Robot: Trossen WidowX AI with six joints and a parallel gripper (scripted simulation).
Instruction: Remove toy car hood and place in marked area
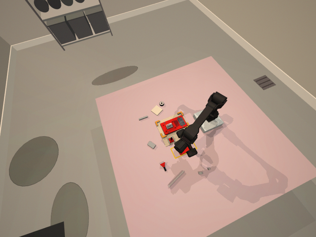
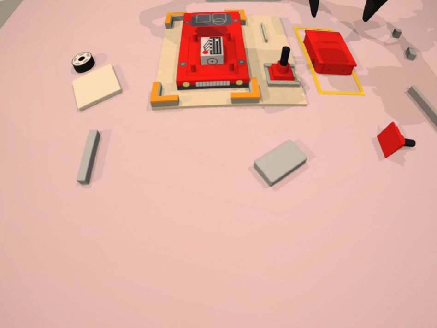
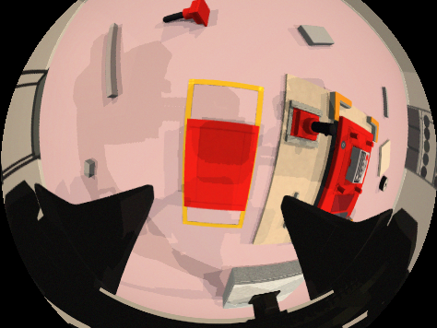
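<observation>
The red hood (image 1: 184,151) (image 2: 326,51) (image 3: 221,166) lies flat on the table within the yellow marked outline (image 2: 340,93) (image 3: 226,84), towards its back end. Its long sides lie close along the outline's side lines, and the wrist view shows them partly covering those lines. The red toy car (image 2: 211,77) (image 3: 334,184) stands uncovered at the front, its grey engine block (image 2: 211,56) and four corner pegs showing. My gripper (image 2: 339,18) (image 3: 218,198) is wide open and empty, held above the hood without touching it. The top view shows the arm partly covering the hood.
A beige board (image 2: 279,96) with orange corner brackets holds the car and an upright black-handled red piece (image 2: 282,68). Around it lie a wheel (image 2: 83,61), a cream tile (image 2: 97,86), grey blocks (image 2: 280,162) and a red tool (image 2: 390,139) with a black handle.
</observation>
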